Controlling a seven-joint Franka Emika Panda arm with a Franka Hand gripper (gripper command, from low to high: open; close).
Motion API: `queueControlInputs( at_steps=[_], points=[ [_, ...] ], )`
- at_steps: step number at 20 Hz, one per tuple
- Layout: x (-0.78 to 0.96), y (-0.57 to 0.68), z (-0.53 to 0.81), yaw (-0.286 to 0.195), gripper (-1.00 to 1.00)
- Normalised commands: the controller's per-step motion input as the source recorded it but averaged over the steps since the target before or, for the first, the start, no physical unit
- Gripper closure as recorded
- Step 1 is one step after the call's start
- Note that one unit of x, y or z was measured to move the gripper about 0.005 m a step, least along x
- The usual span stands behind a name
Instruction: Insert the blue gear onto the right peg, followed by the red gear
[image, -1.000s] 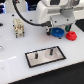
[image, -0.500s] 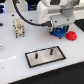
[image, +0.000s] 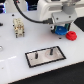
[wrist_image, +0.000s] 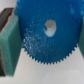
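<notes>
**Blue gear in the jaws, both gears yet to reach the peg**

We are seeing the gripper (image: 61, 28) working near the far right corner of the white surface (image: 15, 60), with the blue gear (image: 61, 29) between its jaws. In the wrist view the blue gear (wrist_image: 47, 31) is filling most of the frame, its toothed rim and centre hole plain, and a green pad (wrist_image: 10, 42) is pressing against its edge; the jaws are closing on the disc from both sides, as far as we can judge. Whether the gear is resting on the surface or lifting clear of it, we cannot tell.

The red gear (image: 71, 36) is lying just beside the gripper, toward the right edge of the surface, untouched. The grey plate (image: 45, 55) is sitting well apart from both gears, toward the near edge, and the right peg (image: 50, 50) is standing bare, with nothing on it.

We are judging the task to be at its opening stage: the first gear is grasped, neither is inserted. The carry to the plate, the blue insertion and the whole red sequence are remaining.
</notes>
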Motion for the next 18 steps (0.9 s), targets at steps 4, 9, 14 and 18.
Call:
queueControlInputs(
  at_steps=[4,9,14,18],
  points=[
    [0.52,-0.2,0.48,0.0,1.0],
    [0.5,-0.37,0.33,0.0,1.0],
    [0.62,-0.31,0.32,0.0,1.0],
    [0.69,-0.24,0.36,0.0,1.0]
  ],
)
